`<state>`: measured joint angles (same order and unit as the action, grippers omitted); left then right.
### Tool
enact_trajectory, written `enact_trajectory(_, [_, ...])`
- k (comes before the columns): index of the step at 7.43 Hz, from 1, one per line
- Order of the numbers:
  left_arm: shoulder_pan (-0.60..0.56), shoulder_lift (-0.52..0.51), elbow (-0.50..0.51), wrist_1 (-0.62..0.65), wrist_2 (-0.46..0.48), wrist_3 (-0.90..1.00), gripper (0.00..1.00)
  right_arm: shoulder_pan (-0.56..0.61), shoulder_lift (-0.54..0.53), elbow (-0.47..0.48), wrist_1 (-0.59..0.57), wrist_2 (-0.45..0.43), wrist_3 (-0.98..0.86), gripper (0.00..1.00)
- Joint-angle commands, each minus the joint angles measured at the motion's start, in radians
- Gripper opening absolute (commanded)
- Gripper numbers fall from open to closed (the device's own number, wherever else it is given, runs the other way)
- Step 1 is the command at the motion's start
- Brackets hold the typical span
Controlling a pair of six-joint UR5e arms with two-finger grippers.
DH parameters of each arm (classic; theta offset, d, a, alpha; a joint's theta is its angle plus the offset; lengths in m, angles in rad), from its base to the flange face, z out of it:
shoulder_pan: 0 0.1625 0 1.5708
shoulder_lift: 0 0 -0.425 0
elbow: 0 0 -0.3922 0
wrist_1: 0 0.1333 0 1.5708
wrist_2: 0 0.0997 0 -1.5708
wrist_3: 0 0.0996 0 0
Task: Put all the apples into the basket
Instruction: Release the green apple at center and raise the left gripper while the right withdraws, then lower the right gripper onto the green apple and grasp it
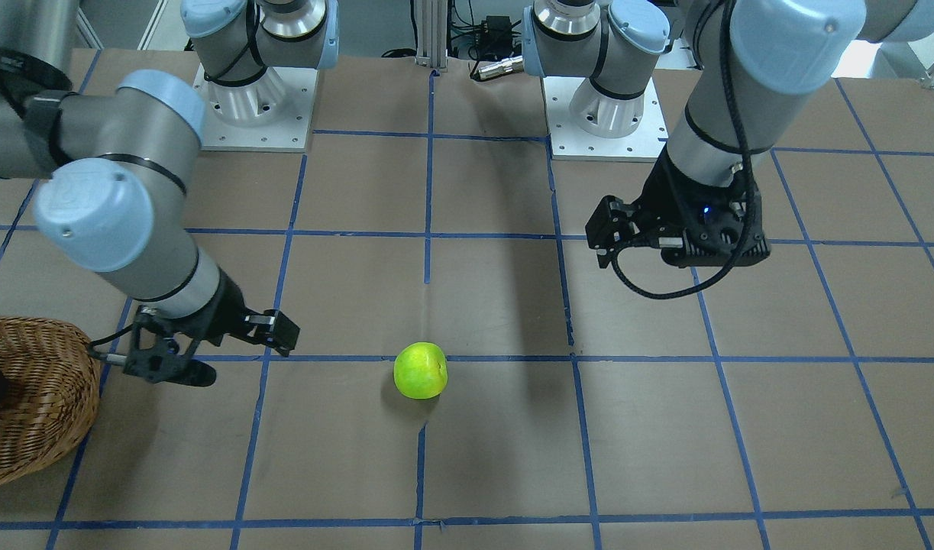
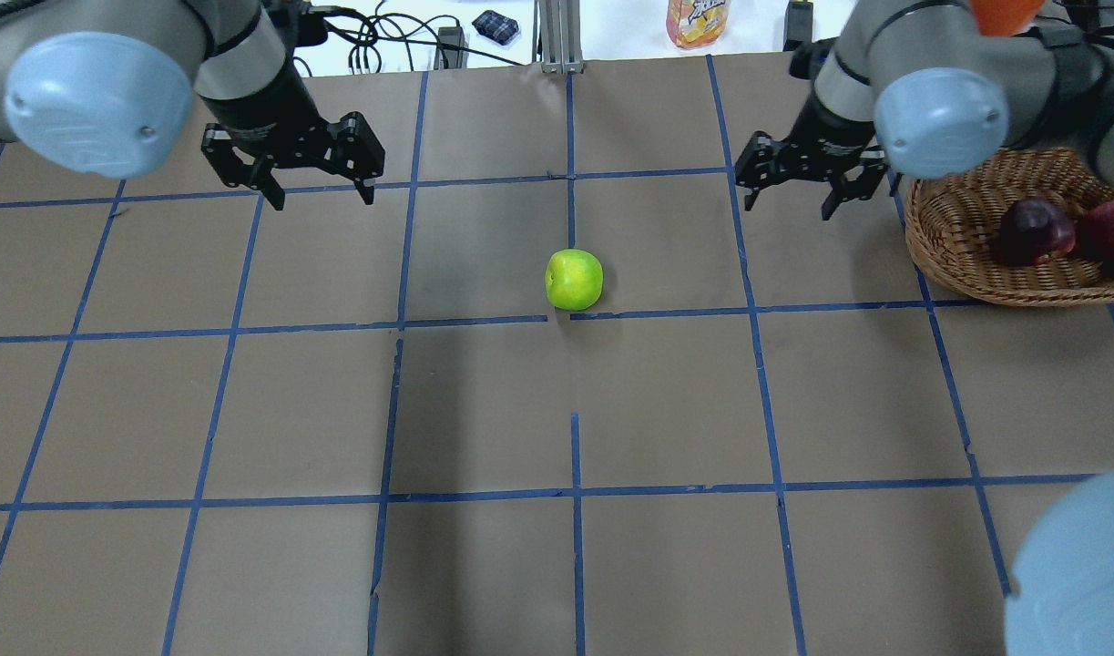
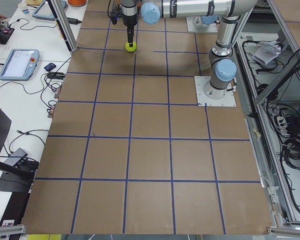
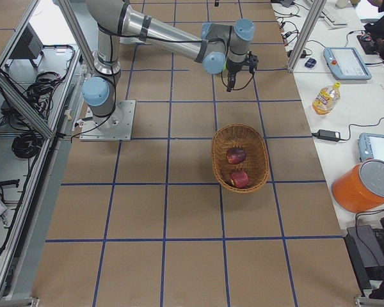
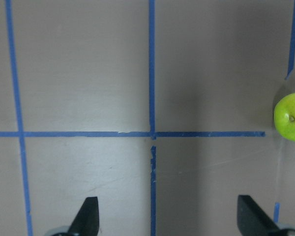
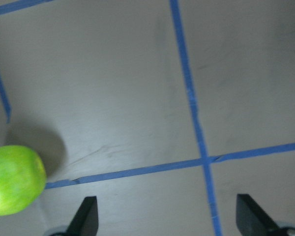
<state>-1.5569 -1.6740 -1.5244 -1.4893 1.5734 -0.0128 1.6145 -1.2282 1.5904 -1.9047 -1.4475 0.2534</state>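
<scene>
The lime green apple lies on the brown table near its middle; it also shows in the front view. The wicker basket stands at the right and holds the maroon apple and the red apple. My left gripper is open and empty, hovering left of the green apple. My right gripper is open and empty, between the green apple and the basket. The left wrist view has the green apple at its right edge, the right wrist view has it at lower left.
Blue tape lines divide the table into squares. A drink bottle and cables lie on the white bench beyond the far edge. An orange container and tablets sit on the side bench. The arm bases stand at the robot's edge.
</scene>
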Motion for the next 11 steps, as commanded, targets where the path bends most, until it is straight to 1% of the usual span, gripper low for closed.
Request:
enact_trajectory(1, [-0.006,0.071,-0.011,-0.022,0.008,-0.021,1.00,0.143,0.053,-0.006,-0.139,0.093,0.136,1.00])
enact_trajectory(2, [-0.006,0.080,-0.028,-0.025,0.011,-0.021,1.00,0.172,0.094,-0.001,-0.205,0.101,0.133,0.99])
enact_trajectory(3, [-0.005,0.088,-0.034,-0.043,0.046,-0.021,1.00,0.195,0.126,0.000,-0.244,0.120,0.126,0.98])
enact_trajectory(4, [0.000,0.082,-0.025,-0.048,0.046,-0.027,1.00,0.209,0.148,0.000,-0.261,0.121,0.119,0.96])
enact_trajectory(6, [-0.003,0.098,-0.017,-0.084,0.037,-0.073,1.00,0.267,0.209,0.002,-0.359,0.110,0.112,0.96])
enact_trajectory(7, [0.000,0.103,-0.016,-0.083,0.033,-0.070,1.00,0.268,0.210,0.000,-0.361,0.104,0.054,0.96])
enact_trajectory(9, [0.003,0.118,-0.020,-0.086,0.051,-0.070,1.00,0.268,0.210,0.002,-0.356,-0.035,0.024,0.96])
enact_trajectory(11, [0.000,0.122,-0.028,-0.078,0.046,-0.085,1.00,0.271,0.213,0.006,-0.358,-0.047,0.009,0.95])
